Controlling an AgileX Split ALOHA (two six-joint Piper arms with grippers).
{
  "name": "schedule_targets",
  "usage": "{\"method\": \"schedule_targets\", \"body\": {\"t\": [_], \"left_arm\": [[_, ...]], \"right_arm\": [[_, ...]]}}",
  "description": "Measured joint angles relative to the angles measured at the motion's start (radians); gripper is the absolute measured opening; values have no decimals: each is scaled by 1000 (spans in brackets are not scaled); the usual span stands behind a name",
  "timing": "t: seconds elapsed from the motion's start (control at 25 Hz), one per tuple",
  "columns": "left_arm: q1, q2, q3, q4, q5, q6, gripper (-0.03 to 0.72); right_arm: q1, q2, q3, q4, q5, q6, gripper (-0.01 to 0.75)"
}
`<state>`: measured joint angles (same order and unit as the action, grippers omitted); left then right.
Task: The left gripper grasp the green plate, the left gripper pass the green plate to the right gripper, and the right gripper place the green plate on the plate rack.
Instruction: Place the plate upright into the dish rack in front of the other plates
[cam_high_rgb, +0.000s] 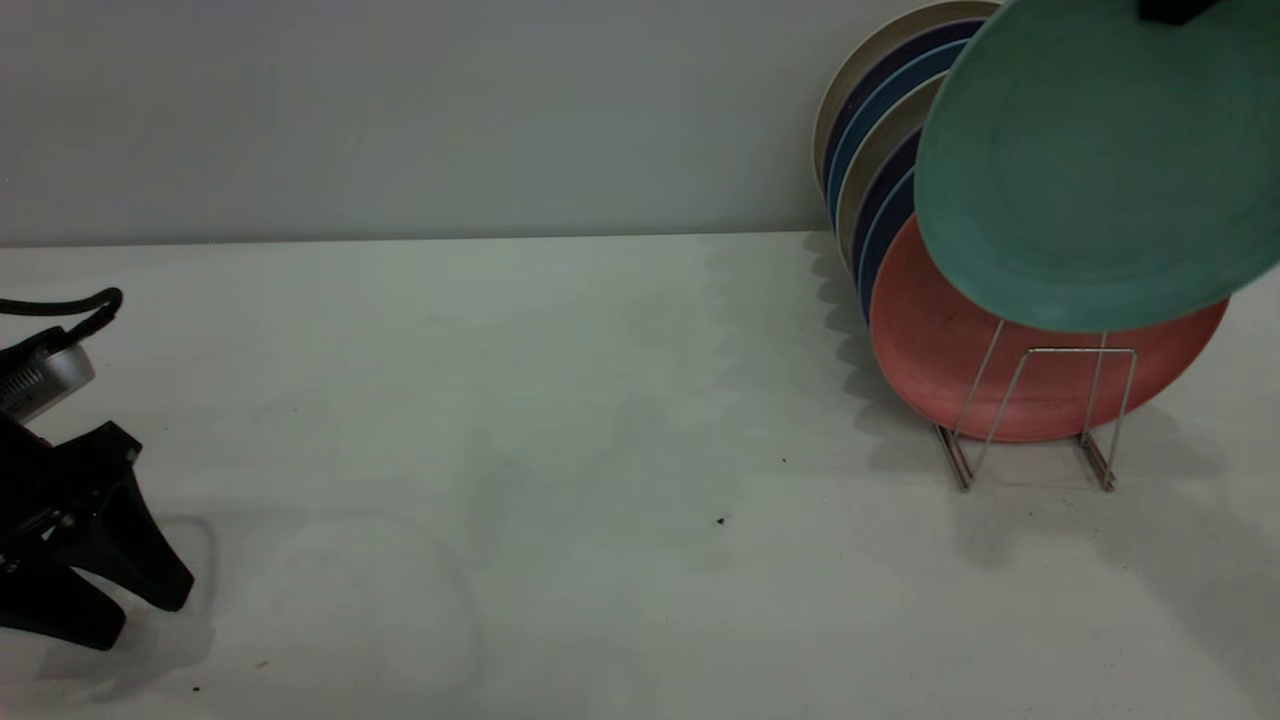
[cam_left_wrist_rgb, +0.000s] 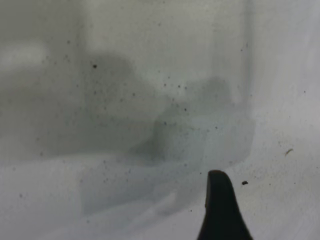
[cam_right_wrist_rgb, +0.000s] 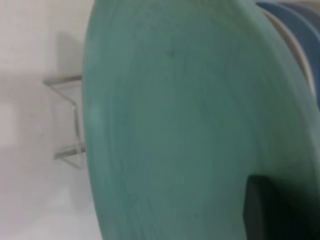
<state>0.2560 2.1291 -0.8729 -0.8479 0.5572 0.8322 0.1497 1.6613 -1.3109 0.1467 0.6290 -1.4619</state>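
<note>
The green plate (cam_high_rgb: 1090, 160) hangs tilted in the air at the far right, in front of the plates standing in the plate rack (cam_high_rgb: 1040, 400) and above its empty front loops. My right gripper (cam_high_rgb: 1175, 8) is shut on the plate's upper rim; only a black tip of it shows at the top edge. In the right wrist view the green plate (cam_right_wrist_rgb: 185, 125) fills the picture, with one black finger (cam_right_wrist_rgb: 265, 210) pressed on its face and the rack's wire (cam_right_wrist_rgb: 70, 120) behind it. My left gripper (cam_high_rgb: 140, 612) is open and empty, low over the table at the near left; one finger (cam_left_wrist_rgb: 220, 210) shows in its wrist view.
A salmon-pink plate (cam_high_rgb: 950, 350) stands in the rack just behind the front loops, with several blue and beige plates (cam_high_rgb: 880, 130) stacked upright behind it toward the wall. The white table (cam_high_rgb: 600, 450) stretches between the arms.
</note>
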Motion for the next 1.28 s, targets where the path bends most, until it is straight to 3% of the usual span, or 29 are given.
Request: {"method": "schedule_targets", "body": {"t": [0.24,0.76,0.88,1.12,1.28], "left_arm": [[0,0,0,0,3,-2,509],[0,0,0,0,8,-2,509],[0,0,0,0,8,-2,509],[0,0,0,-12,9,-2,509],[0,0,0,-16,13,-2,509]], "right_arm": [[0,51,0,-1,-58,-31,80],[0,131,0,-7,-57,-11,92],[0,142,0,2,-59,-11,140],[0,184,0,28,-57,-10,333],[0,191,-5,52,-30,0,368]]}}
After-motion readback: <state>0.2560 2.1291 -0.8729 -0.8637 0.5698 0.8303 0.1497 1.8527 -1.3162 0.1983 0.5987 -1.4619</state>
